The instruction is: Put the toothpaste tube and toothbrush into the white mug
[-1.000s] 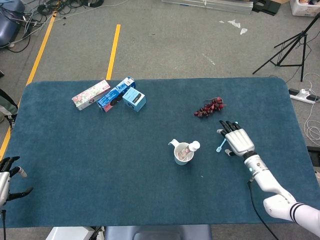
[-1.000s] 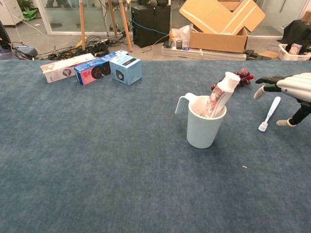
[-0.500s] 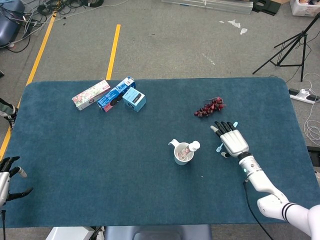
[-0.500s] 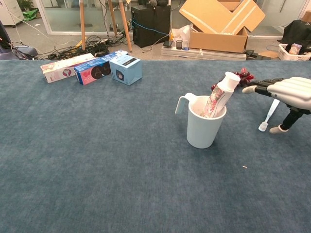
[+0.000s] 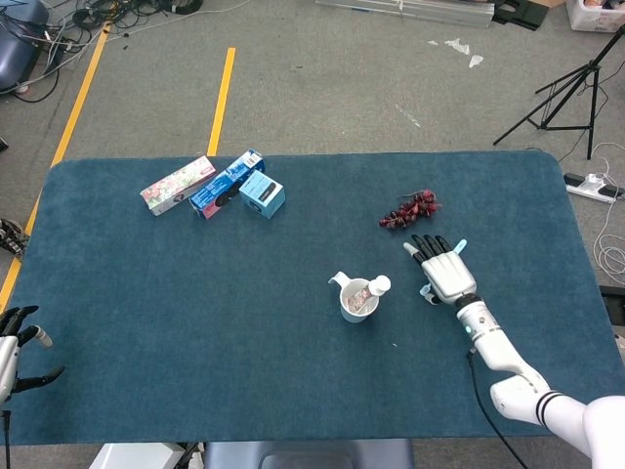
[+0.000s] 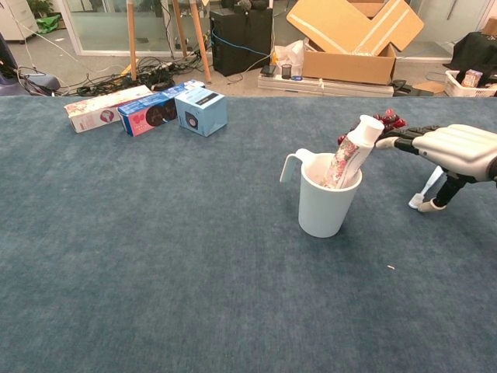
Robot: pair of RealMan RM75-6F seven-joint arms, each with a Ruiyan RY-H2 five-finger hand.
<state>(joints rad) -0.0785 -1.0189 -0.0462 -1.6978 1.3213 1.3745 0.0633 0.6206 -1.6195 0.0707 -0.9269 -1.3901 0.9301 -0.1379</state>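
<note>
Holding right hand (image 5: 446,275) down at the table, fingers (image 6: 411,134) spread and empty, over toothbrush (image 6: 428,189) lying on bench (image 5: 195,313) beside white mug (image 6: 322,203) already holding toothpaste tube (image 6: 349,155); better curling gently, pinching mid-handle.

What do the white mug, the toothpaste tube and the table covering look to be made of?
White mug: probably matte plastic, going by its thin rim and dull surface. Toothpaste tube: soft printed plastic with a white cap. Table covering: short-pile blue fabric, like carpet or felt.
</note>
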